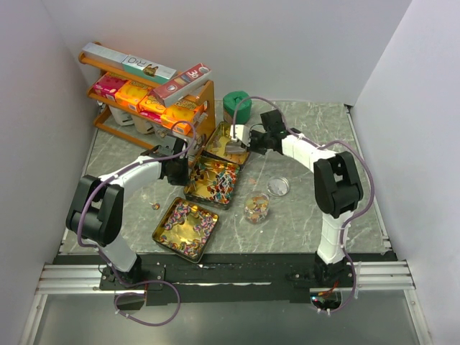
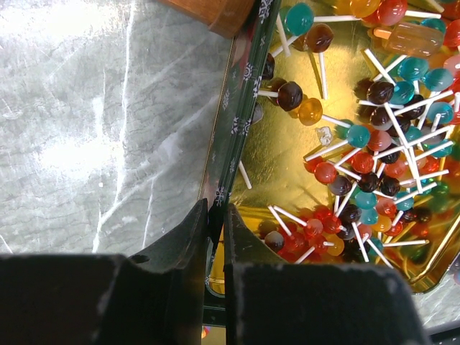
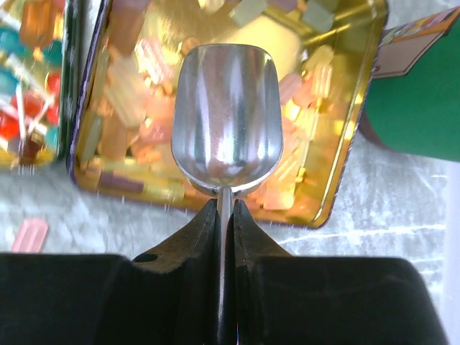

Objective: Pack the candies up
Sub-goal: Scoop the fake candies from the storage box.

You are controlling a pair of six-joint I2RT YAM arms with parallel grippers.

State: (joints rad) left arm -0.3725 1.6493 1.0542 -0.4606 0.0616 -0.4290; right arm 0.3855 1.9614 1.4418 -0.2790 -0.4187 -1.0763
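Note:
Three gold tins hold the candies. The near tin (image 1: 164, 228) has pink-purple-white ones (image 1: 188, 224), the middle tin (image 1: 195, 188) red-blue-yellow lollipops (image 2: 366, 158), the far tin (image 3: 345, 180) orange-yellow ones (image 3: 136, 115). My left gripper (image 2: 214, 208) is shut on the middle tin's left rim (image 2: 241, 108). My right gripper (image 3: 225, 205) is shut on the handle of a metal scoop (image 3: 226, 118). The scoop is empty and hangs over the far tin. A glass jar (image 1: 256, 208) with some candies stands right of the tins, its lid (image 1: 278, 187) beside it.
A wooden shelf (image 1: 208, 97) with orange and pink boxes stands at the back left. A green container (image 1: 237, 106) stands behind the far tin. One loose candy (image 1: 155, 206) lies left of the near tin, another pink one (image 3: 30, 235) before the far tin.

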